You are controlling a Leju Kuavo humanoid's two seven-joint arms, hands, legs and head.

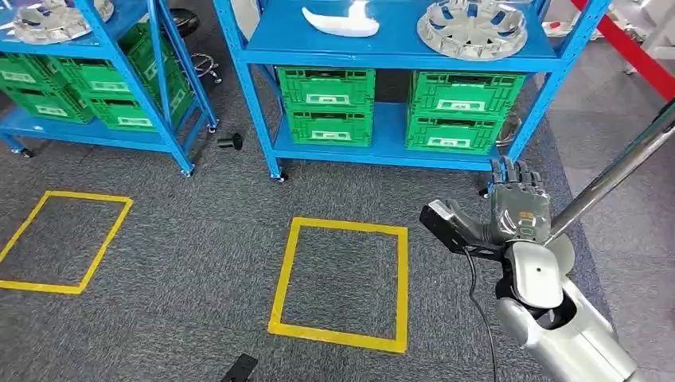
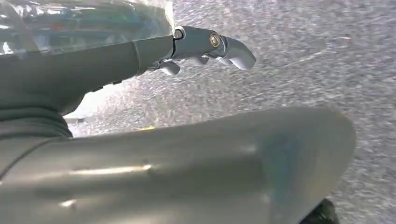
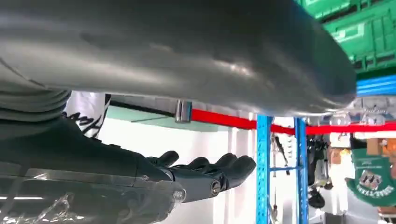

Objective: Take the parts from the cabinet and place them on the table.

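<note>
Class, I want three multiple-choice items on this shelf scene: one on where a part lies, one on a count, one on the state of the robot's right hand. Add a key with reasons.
1. Where does the silver wheel cover lie?
A. on the carpet
B. on the blue shelf above the green crates
C. inside a yellow square

2. How many green crates stand under it on that rack's lower shelf?
A. two
B. four
C. six

3. The right hand is:
A. open, holding nothing
B. gripping a crate
C. pinching the white part

Key: 1 B, it rests on the top board; 2 B, two stacks of two; 3 A, fingers apart over carpet.
</note>
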